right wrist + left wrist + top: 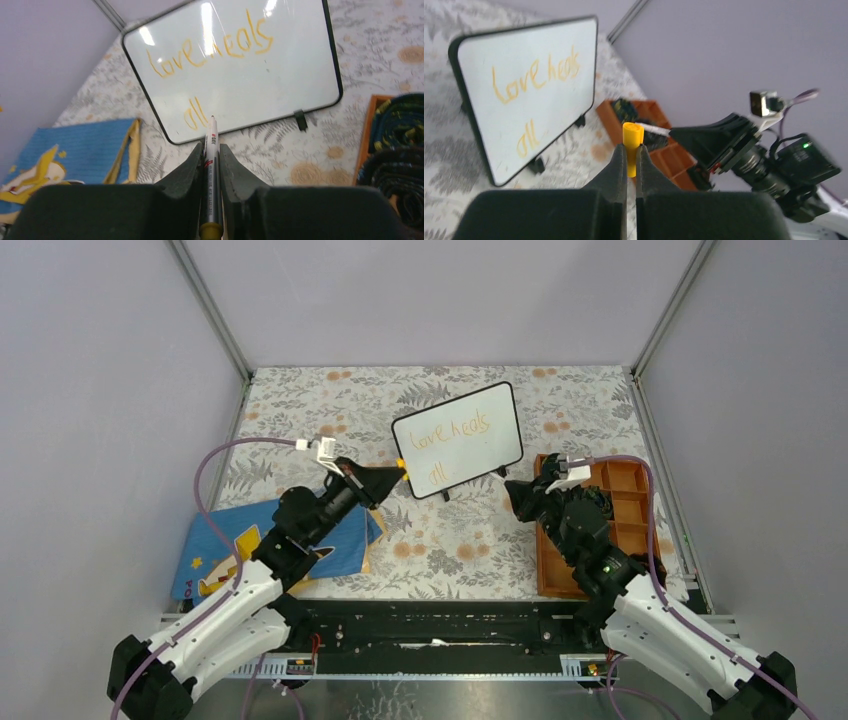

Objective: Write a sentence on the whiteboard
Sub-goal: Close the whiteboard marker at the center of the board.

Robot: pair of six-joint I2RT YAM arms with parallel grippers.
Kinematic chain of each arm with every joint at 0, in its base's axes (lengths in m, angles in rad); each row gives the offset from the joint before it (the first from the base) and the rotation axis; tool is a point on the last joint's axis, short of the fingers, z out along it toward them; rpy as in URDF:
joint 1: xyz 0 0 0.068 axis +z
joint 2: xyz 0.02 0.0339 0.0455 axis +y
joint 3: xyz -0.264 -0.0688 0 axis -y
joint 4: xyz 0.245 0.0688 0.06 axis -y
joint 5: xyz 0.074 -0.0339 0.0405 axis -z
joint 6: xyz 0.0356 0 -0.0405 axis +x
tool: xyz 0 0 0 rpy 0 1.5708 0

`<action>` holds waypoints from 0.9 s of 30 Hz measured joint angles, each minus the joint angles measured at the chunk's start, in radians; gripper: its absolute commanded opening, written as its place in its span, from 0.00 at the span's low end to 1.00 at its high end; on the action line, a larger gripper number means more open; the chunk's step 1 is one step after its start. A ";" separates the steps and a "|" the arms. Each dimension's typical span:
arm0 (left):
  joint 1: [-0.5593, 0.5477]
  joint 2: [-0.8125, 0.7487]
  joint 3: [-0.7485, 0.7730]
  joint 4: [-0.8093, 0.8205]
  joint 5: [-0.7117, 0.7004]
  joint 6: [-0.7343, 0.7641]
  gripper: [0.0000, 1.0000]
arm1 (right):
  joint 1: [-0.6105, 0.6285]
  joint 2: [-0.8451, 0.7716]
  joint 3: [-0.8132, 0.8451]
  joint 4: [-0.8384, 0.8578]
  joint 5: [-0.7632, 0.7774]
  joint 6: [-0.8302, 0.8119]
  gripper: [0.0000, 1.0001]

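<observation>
On board, sentence looks complete; left gripper pinches cap, right gripper pinches marker, tip toward cap: likely recapping.

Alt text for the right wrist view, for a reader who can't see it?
The right fingers clamp a marker, its tip pointing at the whiteboard, where orange handwriting reads "love heals all". A blue cartoon cloth lies to the left, a brown tray to the right.

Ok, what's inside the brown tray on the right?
Dark rolled bundles sit in the tray compartments; what they are is unclear. From above, the right arm covers much of it, so the rest is hidden.
</observation>
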 measured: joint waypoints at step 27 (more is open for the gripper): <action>0.196 0.142 0.208 0.455 0.041 -0.401 0.00 | 0.406 0.248 0.317 0.658 0.130 -0.420 0.00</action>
